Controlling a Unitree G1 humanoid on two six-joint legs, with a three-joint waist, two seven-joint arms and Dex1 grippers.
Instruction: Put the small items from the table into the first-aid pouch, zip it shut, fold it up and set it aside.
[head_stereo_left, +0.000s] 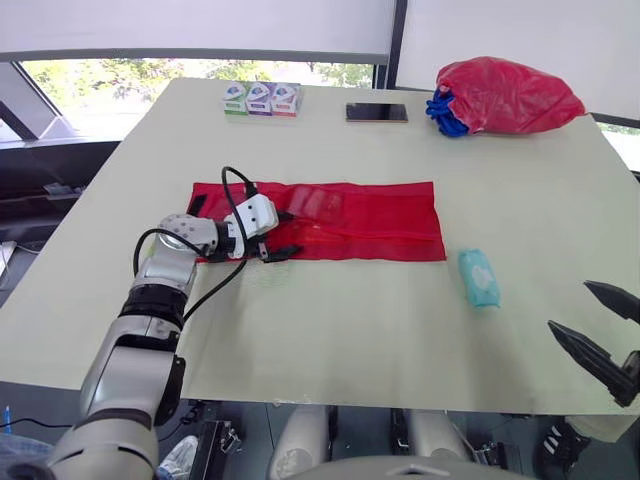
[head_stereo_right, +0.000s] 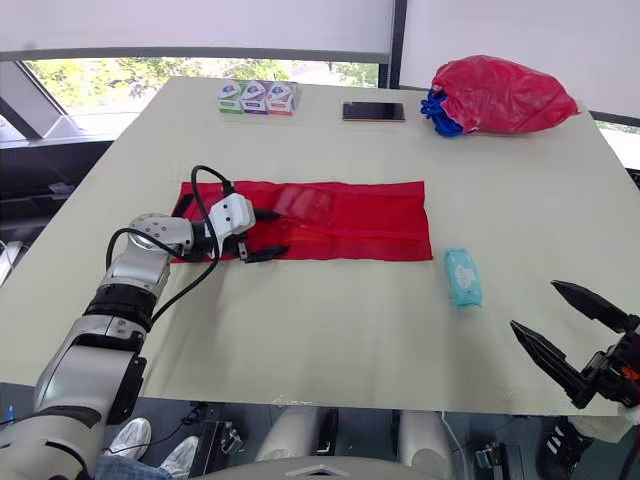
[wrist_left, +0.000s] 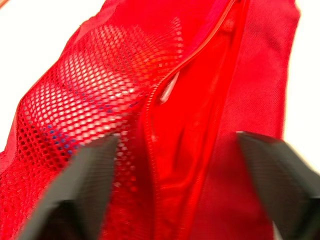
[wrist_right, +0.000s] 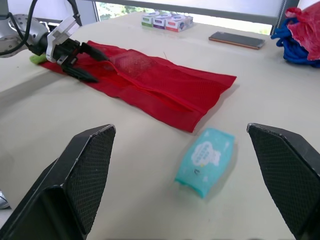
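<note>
Notes red first-aid pouch (head_stereo_left: 340, 222) unfolded flat on worktop (head_stereo_left: 350, 330). Finds left gripper (head_stereo_left: 292, 232) at its left end, fingers (wrist_left: 85, 185) spread astride zip (wrist_left: 165, 95), likely to part opening. Finds right gripper (head_stereo_left: 570, 305) spread near worktop edge; wipes pack (head_stereo_left: 479, 277) beside pouch, unloaded.

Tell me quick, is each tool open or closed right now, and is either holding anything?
Left tool: open over the red pouch, gripping nothing.
Right tool: open and empty.
</note>
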